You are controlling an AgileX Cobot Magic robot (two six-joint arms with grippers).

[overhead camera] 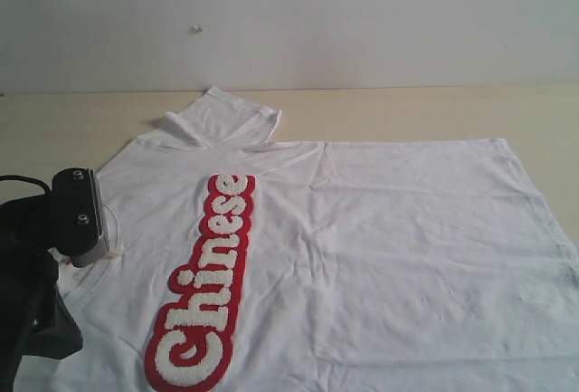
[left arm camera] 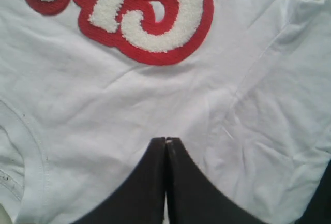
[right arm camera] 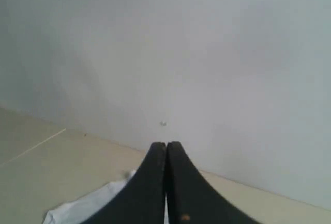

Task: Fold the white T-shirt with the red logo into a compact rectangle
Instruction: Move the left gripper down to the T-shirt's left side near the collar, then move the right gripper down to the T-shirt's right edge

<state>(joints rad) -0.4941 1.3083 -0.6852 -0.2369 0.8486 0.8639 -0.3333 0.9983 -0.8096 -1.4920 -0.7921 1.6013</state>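
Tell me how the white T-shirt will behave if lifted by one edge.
The white T-shirt will probably drape limply: it lies flat with soft wrinkles, one sleeve flopped over. The thick fuzzy red logo likely bends less readily. Pushed, it would probably bunch rather than slide.

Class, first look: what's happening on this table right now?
A two-armed robot has a white T-shirt spread on the table, red logo facing up, seemingly not folded yet. The left gripper is shut, over the fabric near the logo's C, with no cloth visibly pinched. The right gripper, also shut, points toward the wall.
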